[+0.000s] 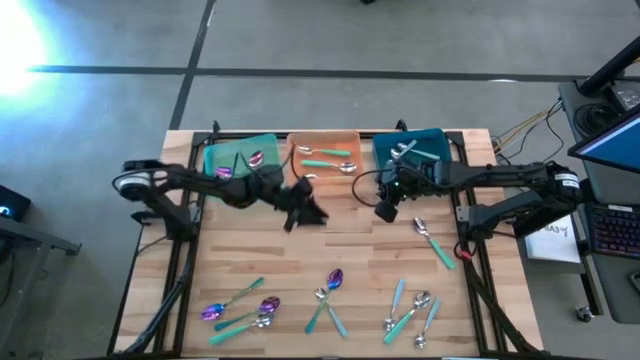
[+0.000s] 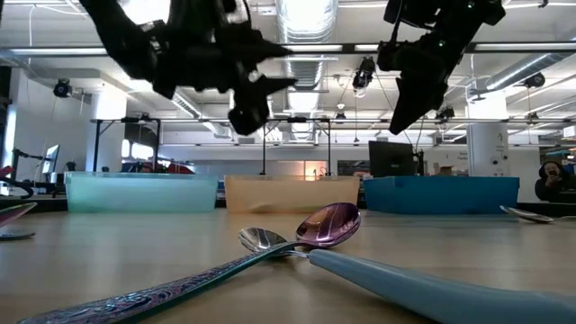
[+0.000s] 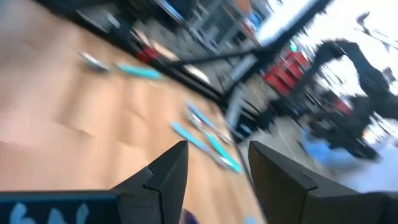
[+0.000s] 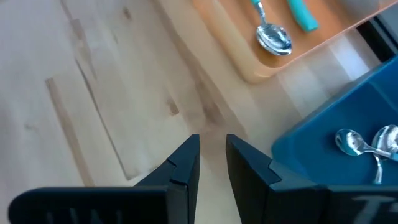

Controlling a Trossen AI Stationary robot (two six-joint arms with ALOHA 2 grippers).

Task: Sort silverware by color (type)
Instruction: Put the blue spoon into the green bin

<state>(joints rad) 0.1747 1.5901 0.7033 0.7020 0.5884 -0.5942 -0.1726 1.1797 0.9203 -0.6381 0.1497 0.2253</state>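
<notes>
My right gripper [image 1: 388, 209], empty and slightly parted, hangs beside the blue tray [image 1: 440, 140], nearest the lone spoon [image 1: 433, 241] lying diagonally on the desk [image 1: 300, 260] just toward the front edge; left gripper [image 1: 300, 212] empty, open.

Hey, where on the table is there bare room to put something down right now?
Bare wood runs mid-table, between the three trays and the front spoons. Crowded: the front edge, and under both grippers by the orange tray.
</notes>
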